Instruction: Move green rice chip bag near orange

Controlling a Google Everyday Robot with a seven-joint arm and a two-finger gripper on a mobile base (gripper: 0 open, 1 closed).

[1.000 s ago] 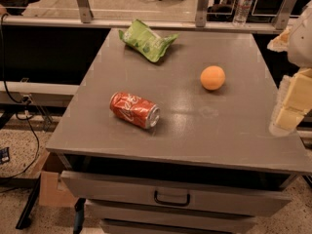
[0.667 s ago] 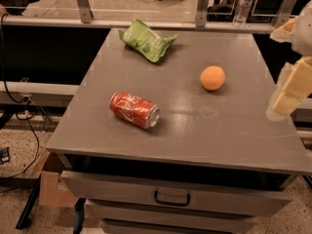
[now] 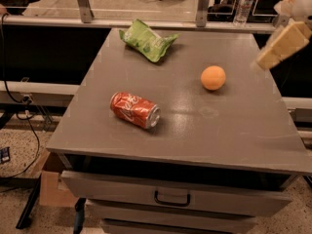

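Note:
The green rice chip bag (image 3: 147, 41) lies crinkled at the far left of the grey table top (image 3: 234, 126). The orange (image 3: 213, 77) sits right of centre, well apart from the bag. A red soda can (image 3: 135, 110) lies on its side nearer the front left. My gripper (image 3: 283, 43) is at the right edge of the view, above the table's far right corner, well clear of the bag and the orange.
The table has a drawer with a black handle (image 3: 171, 199) at its front. A rail with glass panels (image 3: 146, 4) and a water bottle (image 3: 244, 5) stand behind the table. Cables (image 3: 24, 126) and a cardboard box (image 3: 51, 186) are on the floor at left.
The gripper has risen and moved farther back along the right side of the view. The bag, orange and can have not moved.

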